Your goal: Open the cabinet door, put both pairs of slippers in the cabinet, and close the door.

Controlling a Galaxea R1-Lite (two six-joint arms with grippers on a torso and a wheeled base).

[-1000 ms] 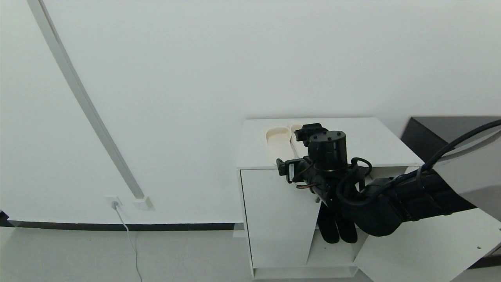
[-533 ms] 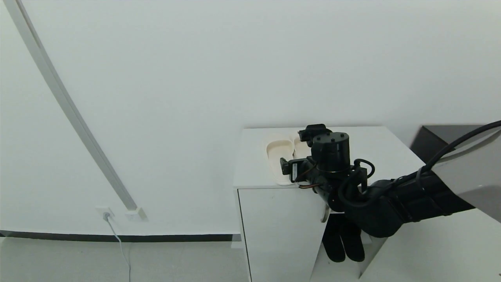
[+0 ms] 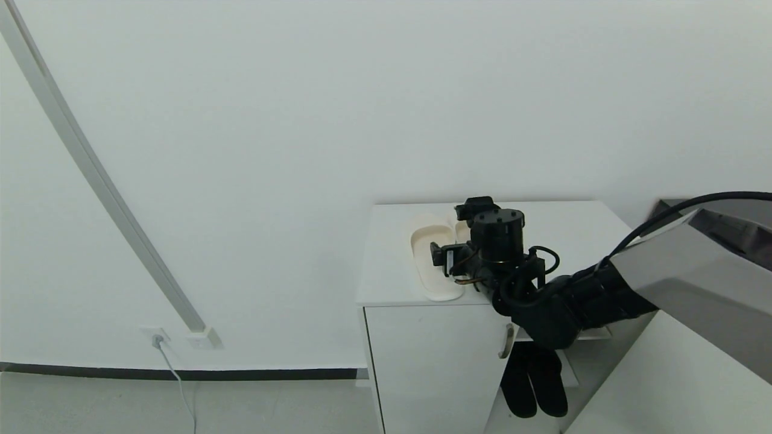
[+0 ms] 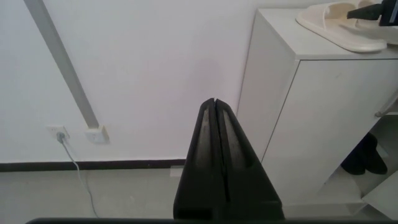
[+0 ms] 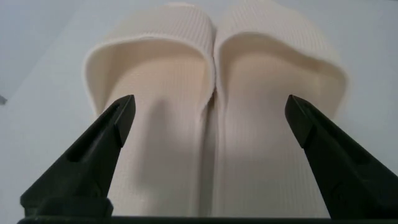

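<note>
White cabinet (image 3: 392,283) top carries the cream slippers (image 5: 214,81); the right wrist view shows the right gripper (image 5: 210,102) spread wide, flanking both. Head view adds black slippers (image 3: 534,386) inside behind the open door (image 3: 663,386). The left gripper (image 4: 214,102) is pinched together, empty.

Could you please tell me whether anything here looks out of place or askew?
Nothing looks damaged or spilled. The cream slippers lie side by side on top of the cabinet, between the fingers of the open right hand; the black slippers sit inside it.
</note>
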